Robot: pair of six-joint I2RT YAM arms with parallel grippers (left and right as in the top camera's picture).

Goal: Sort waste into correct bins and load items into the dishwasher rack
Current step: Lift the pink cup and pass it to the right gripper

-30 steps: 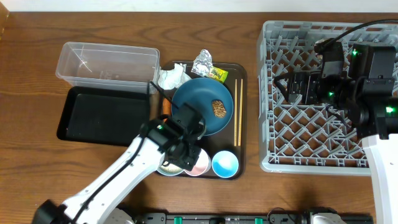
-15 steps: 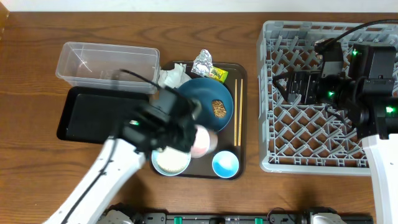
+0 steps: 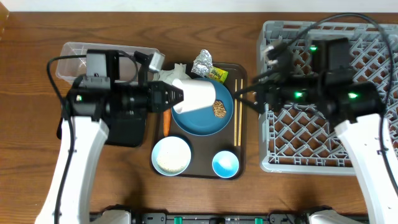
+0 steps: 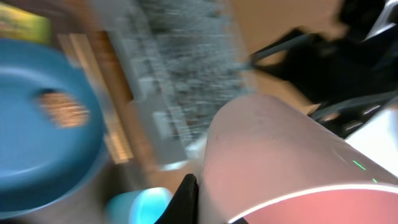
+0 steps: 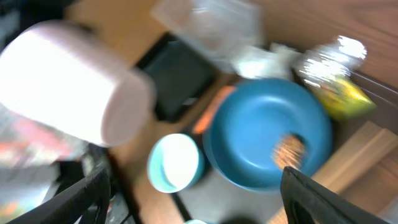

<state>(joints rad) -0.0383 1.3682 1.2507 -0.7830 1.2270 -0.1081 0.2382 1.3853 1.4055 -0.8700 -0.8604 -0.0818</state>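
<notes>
The dishwasher rack (image 3: 268, 158) fills the right of the overhead frame, apart from the blue plate (image 3: 202, 121) at centre, above which the pink cup (image 3: 198, 94) hangs sideways. I worry about a drop in the handover: my left gripper (image 3: 176, 96) is clamped tight on the cup's rim end, and my right gripper (image 5: 196, 179), jaws spread wide and empty, could knock it loose onto the brown food lump (image 3: 219, 109). The black tray (image 3: 127, 132) lies mostly under my left arm, both wrist views are smeared, and I can't judge how deep the pinch sits.
</notes>
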